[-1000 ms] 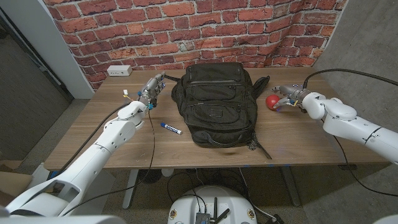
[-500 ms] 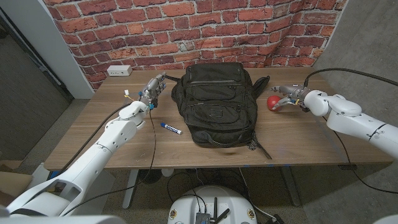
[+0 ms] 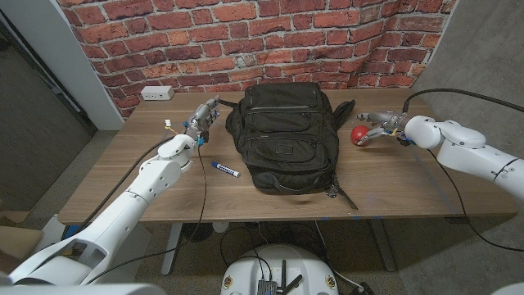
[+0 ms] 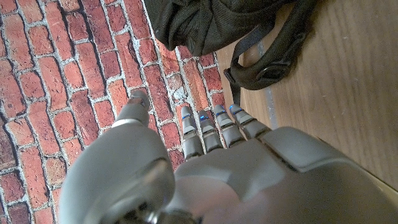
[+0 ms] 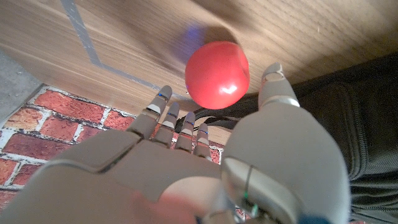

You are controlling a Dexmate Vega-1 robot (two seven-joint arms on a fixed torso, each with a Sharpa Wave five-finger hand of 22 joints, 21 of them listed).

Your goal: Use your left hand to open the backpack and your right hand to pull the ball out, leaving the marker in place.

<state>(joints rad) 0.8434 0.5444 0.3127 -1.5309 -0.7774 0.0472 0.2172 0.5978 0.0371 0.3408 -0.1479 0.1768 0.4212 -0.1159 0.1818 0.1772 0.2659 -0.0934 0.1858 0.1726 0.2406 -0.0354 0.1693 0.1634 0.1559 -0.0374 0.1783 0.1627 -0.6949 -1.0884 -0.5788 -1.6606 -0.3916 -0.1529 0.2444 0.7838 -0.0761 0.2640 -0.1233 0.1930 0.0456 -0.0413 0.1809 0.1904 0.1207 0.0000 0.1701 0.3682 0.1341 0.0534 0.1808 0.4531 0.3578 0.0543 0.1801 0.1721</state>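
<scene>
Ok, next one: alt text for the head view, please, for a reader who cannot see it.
A black backpack lies on a wooden table before a brick wall. The robot's right hand is at a red ball just right of the backpack; its left hand is raised at the backpack's left, a marker on the table nearby.

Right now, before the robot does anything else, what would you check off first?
1. Ball out of the backpack, on the table: ok.
2. Right hand let go of the ball: ok; fingers sit open beside it.
3. Marker left inside the backpack: not ok; it lies on the table beside it.
4. Left hand off the backpack: ok; fingers spread, holding nothing.
5. Backpack lying steady: ok.
</scene>
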